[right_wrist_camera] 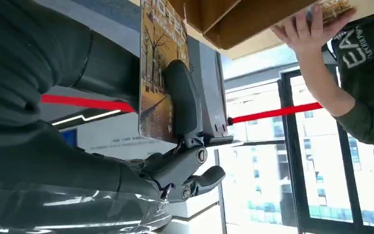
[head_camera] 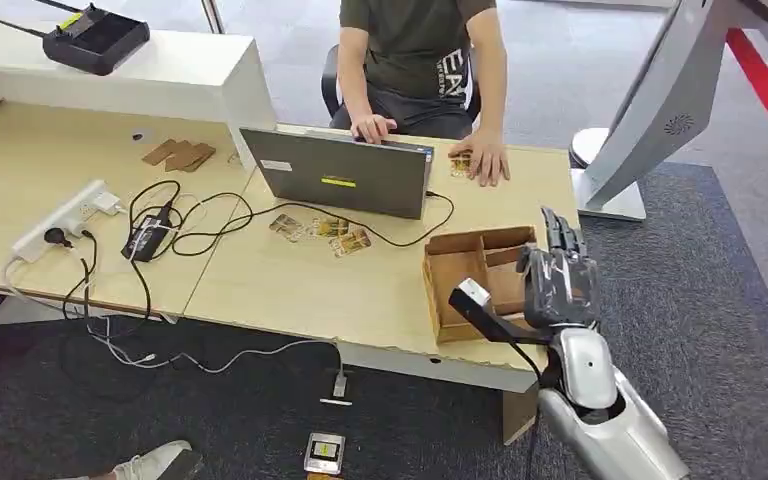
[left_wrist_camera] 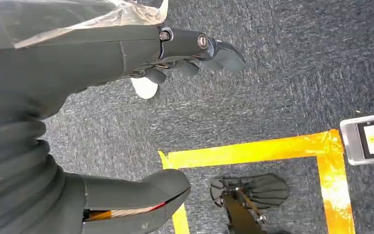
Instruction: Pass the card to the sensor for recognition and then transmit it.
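In the right wrist view my right hand [right_wrist_camera: 175,165] pinches a picture card [right_wrist_camera: 158,73], printed with trees in yellow and brown, between thumb and fingers. In the head view that hand [head_camera: 560,275] is raised upright over the table's front right corner, just right of an open cardboard box [head_camera: 445,262]. Several similar cards [head_camera: 325,232] lie loose on the table in front of a laptop [head_camera: 340,175]. A black device with an antenna [head_camera: 95,38] sits on the white shelf at the far left. My left hand [left_wrist_camera: 53,73] hangs over the carpet, fingers apart, holding nothing.
A person sits behind the laptop, one hand [head_camera: 480,160] resting on cards at the table's far edge. A grey kiosk stand [head_camera: 660,100] rises at the right. A power strip [head_camera: 65,215] and cables sprawl at the left. A small device [head_camera: 324,452] lies on the floor by yellow tape [left_wrist_camera: 253,151].
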Controlling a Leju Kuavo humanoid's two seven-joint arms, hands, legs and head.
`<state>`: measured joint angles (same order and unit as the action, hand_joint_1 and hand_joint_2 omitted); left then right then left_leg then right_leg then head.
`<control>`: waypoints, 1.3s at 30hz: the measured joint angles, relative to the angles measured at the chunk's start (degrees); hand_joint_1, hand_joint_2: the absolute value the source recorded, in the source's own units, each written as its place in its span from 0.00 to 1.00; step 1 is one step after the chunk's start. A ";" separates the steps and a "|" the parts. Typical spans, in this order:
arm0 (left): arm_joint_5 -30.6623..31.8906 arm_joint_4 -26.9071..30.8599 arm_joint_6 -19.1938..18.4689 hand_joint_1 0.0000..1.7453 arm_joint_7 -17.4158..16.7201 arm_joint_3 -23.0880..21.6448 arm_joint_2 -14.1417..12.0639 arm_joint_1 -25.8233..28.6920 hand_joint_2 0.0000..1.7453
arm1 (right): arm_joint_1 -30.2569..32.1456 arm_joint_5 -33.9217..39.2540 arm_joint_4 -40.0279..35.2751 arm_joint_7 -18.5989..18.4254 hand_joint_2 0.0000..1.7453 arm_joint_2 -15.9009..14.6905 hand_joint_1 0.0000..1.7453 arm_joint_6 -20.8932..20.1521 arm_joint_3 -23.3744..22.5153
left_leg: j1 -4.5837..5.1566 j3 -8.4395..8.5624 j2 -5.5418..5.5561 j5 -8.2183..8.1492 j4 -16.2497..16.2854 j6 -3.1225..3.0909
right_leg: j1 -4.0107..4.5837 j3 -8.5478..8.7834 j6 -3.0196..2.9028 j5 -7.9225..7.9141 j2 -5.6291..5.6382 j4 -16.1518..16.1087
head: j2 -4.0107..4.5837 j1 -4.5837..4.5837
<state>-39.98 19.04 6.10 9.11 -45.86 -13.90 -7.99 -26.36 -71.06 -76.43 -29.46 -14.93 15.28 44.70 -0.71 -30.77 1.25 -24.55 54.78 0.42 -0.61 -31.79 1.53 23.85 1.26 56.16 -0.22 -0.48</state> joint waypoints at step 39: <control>5.31 -0.20 0.77 0.00 -4.96 -1.62 4.09 -4.41 1.00 | -17.12 16.41 33.85 11.43 1.00 14.45 1.00 7.80 1.75 | -0.01 -0.12 0.04 0.14 0.00 0.04 | 0.00 -0.11 -0.02 -0.10 -0.01 0.06 | 0.00 0.00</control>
<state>-34.67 18.84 6.86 4.15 -47.47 -9.81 -12.40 -43.48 -54.64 -42.58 -18.03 -0.48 23.08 46.45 -0.72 -30.89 1.29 -24.40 54.78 0.46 -0.60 -31.90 1.51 23.75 1.25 56.21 -0.22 -0.48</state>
